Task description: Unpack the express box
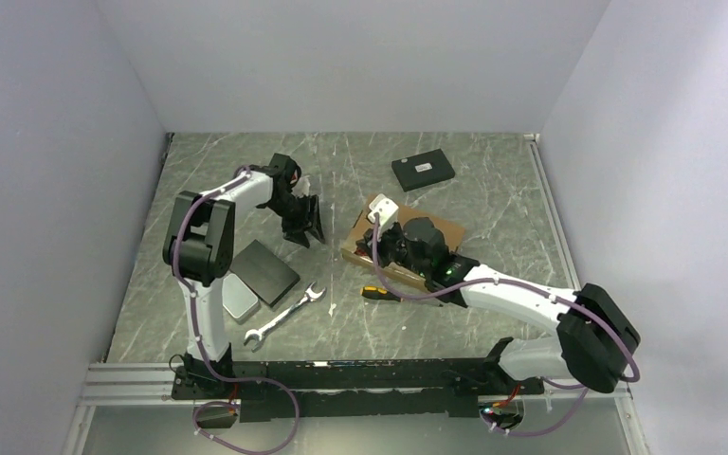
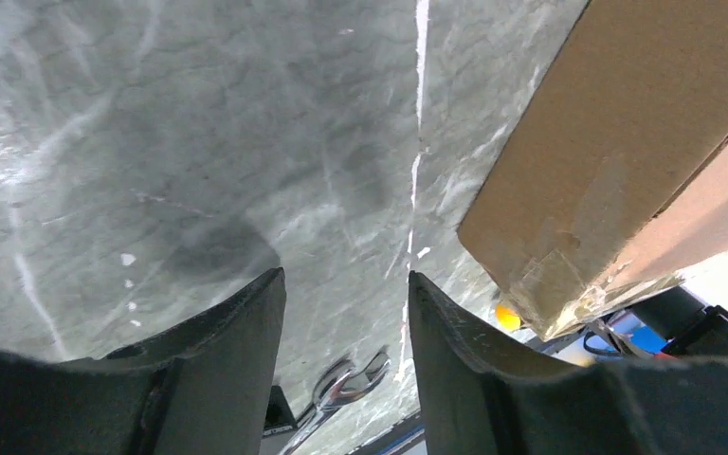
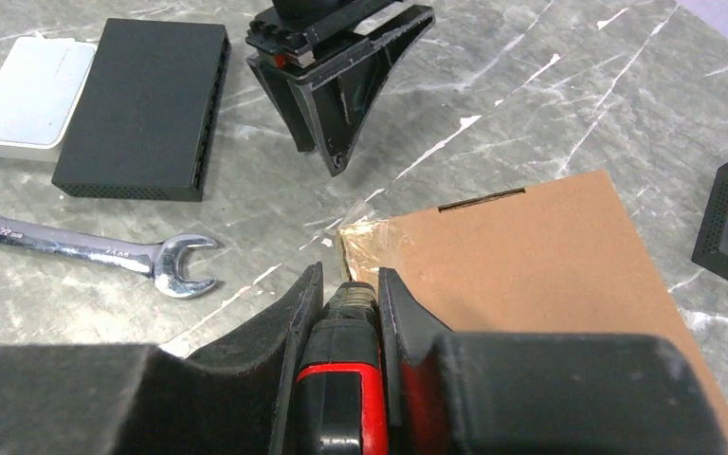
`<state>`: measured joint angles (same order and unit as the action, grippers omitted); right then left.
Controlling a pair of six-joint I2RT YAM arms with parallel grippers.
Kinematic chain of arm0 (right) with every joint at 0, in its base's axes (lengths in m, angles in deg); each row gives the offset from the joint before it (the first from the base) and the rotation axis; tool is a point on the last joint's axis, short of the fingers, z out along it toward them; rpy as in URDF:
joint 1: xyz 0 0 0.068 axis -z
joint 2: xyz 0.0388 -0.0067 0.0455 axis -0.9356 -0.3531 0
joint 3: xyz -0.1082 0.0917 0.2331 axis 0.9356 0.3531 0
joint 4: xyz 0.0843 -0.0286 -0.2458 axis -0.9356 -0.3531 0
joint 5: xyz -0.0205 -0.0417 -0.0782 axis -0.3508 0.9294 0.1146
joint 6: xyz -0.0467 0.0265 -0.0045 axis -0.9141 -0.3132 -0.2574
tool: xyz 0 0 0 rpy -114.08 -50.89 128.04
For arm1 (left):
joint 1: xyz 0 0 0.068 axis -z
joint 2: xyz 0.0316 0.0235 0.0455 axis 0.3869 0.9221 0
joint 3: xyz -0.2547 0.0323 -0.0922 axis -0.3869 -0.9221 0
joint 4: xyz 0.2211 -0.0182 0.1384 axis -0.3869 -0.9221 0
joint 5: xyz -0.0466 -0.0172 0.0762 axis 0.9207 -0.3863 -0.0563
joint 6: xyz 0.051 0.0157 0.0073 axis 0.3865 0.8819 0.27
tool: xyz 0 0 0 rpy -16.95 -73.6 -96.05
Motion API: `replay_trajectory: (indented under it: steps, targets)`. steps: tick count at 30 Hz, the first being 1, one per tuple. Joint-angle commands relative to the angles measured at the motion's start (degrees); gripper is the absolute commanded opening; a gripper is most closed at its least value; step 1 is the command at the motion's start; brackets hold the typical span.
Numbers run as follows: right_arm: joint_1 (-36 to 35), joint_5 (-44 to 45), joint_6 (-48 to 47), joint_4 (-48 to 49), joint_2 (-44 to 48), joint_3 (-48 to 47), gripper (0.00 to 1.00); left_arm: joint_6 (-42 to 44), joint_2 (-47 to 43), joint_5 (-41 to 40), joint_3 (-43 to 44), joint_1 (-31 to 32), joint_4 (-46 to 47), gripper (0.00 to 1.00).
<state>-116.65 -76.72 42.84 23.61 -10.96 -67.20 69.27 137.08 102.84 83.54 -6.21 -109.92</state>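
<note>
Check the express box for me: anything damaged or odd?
Yes: clear tape at the express box corner nearest the right hand, which grips a red-and-black tool, is crumpled and peeling. Nothing else stands out.

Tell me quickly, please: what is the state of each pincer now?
Left pincer: open, holding nothing.
Right pincer: closed on a red and black tool.

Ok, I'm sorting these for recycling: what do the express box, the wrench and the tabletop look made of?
Express box: plain brown cardboard, matte, with clear tape glinting at its corner. Wrench: probably polished steel, mirror-bright with stamped marks. Tabletop: grey with marble-like white veining, slightly glossy; whether it is real stone or a printed laminate, I cannot tell.
</note>
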Motion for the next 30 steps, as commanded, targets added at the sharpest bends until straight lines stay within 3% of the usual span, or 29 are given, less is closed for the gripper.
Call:
replay_trajectory:
  steps: [1,6,15,24,30]
  targets:
    - [1.2,0.1,-0.2,0.2,-2.7,0.1,0.00,1.7,-3.2,-0.3,0.1,-0.1,1.8,0.58]
    - [1.2,-0.6,-0.9,1.8,-7.0,-4.3,0.00,-2.8,-13.4,6.7,-5.0,-2.1,6.8,0.65]
    - [1.2,5.3,3.5,8.1,-18.6,-15.9,0.00,-13.6,-22.8,11.3,-7.3,-13.6,8.3,0.62]
    - [0.5,12.5,8.7,4.6,-29.5,-29.7,0.00,-29.3,-10.9,17.5,-3.3,-15.5,14.5,0.63]
    - [0.4,13.3,9.2,2.9,-31.8,-32.8,0.00,-33.7,-5.1,16.1,-2.0,-13.3,20.2,0.65]
